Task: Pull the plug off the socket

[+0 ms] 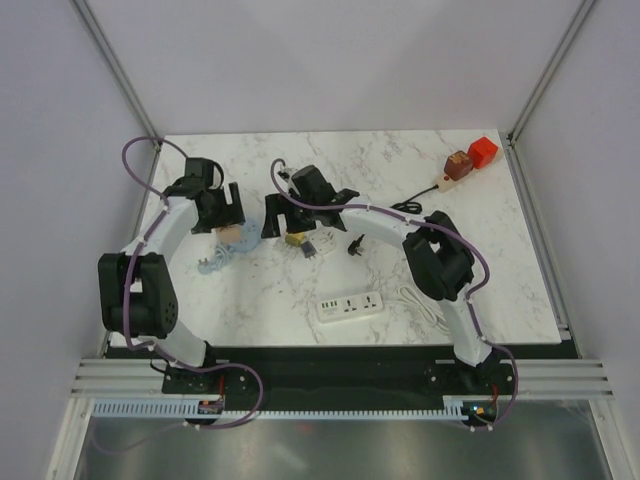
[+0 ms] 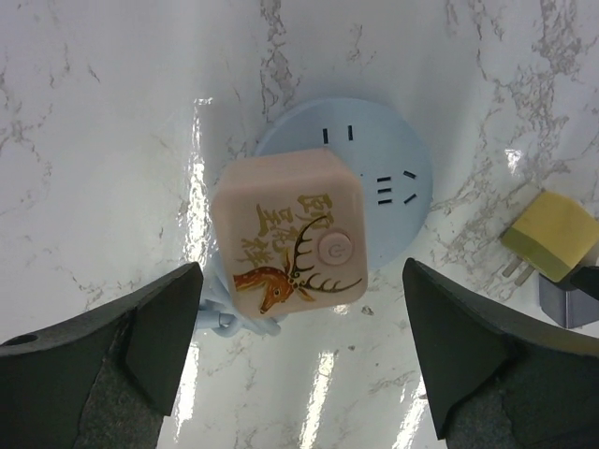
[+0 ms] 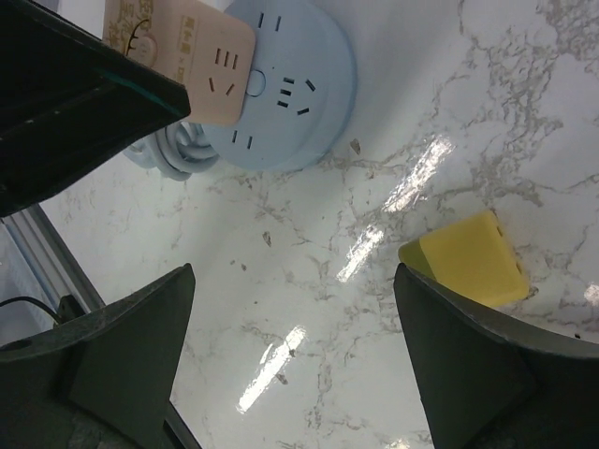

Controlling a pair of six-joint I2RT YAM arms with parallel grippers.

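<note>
Marble-patterned tabletop (image 1: 400,170) carries everything. The plug (image 2: 288,234), a pink cube with a golden deer printed on its top face, sits pushed into a round pale-blue socket (image 2: 374,150) on the left half of the table, covering one side of the socket's disc. A coil of pale-blue cable (image 3: 178,150) lies just beside the socket. The left gripper (image 2: 301,281) hangs above the plug with its jaws spread wide. In the left wrist view one finger shows on each side of the cube, both apart from it. The right gripper (image 3: 292,276) hovers just right of the socket, also spread wide, with bare marble between its fingers. A yellow adapter (image 3: 468,257) lies on its side near one right finger. Its metal prongs show in the left wrist view. Nearer the arms' bases lies a white power strip (image 1: 351,305), and a small black plug (image 1: 356,244) rests just beyond it. At the far right corner stand a red block (image 1: 483,150) and a brown block (image 1: 459,163).
</note>
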